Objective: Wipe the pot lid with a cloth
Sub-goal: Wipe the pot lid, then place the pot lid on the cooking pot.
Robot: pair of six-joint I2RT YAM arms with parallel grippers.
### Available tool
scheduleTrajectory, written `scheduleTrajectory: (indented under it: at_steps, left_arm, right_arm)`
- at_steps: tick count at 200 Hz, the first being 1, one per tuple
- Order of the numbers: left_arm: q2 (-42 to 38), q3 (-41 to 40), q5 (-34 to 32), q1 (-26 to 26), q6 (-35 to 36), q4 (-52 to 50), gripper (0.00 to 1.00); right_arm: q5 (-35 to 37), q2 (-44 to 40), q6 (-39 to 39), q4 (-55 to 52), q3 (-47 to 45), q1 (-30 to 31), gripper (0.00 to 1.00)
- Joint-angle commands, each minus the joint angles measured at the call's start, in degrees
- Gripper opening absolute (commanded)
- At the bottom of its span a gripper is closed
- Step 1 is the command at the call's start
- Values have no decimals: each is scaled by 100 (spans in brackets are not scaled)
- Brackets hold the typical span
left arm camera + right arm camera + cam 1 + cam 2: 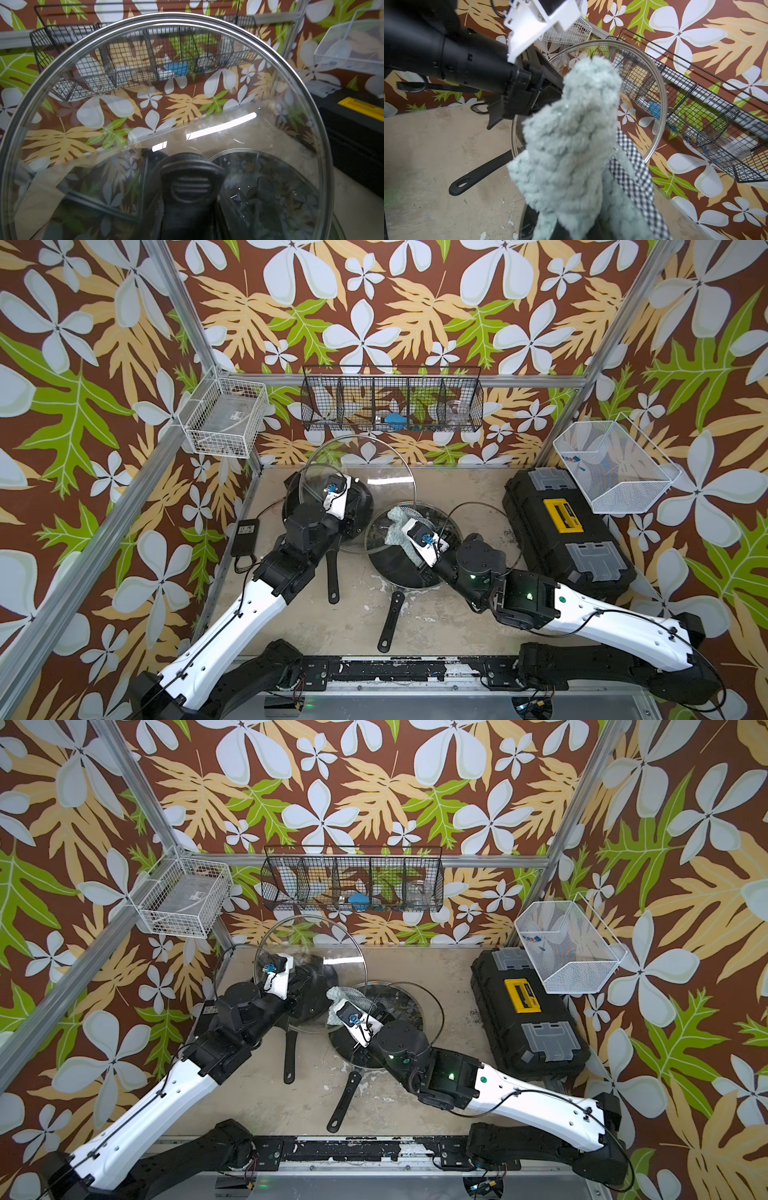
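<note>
The pot lid (pixel 374 472) (pixel 328 944) is a large clear glass disc with a silvery rim, standing tilted on edge above a black pan in both top views. It fills the left wrist view, where my left gripper (pixel 353 499) is shut on its black handle (pixel 190 185). The fluffy pale mint cloth (pixel 395 526) (pixel 334 996) (pixel 571 135), with a checked trim, hangs bunched from my right gripper (pixel 402 531), which is shut on it with its fingertips hidden. The cloth sits by the lid's lower right edge (pixel 656 87); whether they touch is unclear.
A smaller glass lid (pixel 386 568) lies on a second pan under the right gripper. Two black pan handles (pixel 332 576) (pixel 390 622) point to the front. A black toolbox (pixel 565 539) stands on the right and a power adapter (pixel 245 535) on the left. Wire baskets (pixel 390 406) (pixel 224 423) (pixel 615 468) hang on the walls.
</note>
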Motion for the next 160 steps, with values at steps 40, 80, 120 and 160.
scheduleTrajectory:
  at_steps: [40,80,120,160]
  left_arm:
    - [1158,1298,-47,705,-116,-670,0]
    - [2003,2347,370,1031,112,-1625,0]
    - [2807,3116,772,1383,376,-2418,0]
    - [3572,3745,838,1557,656,-2922,0]
  right_arm:
    - [-623,-22,332,302,-270,10,0]
    - [-746,-72,310,287,-260,8,0]
    - [-658,-99,209,270,-301,-1,0]
    - [-658,-91,204,235,-306,-39,0]
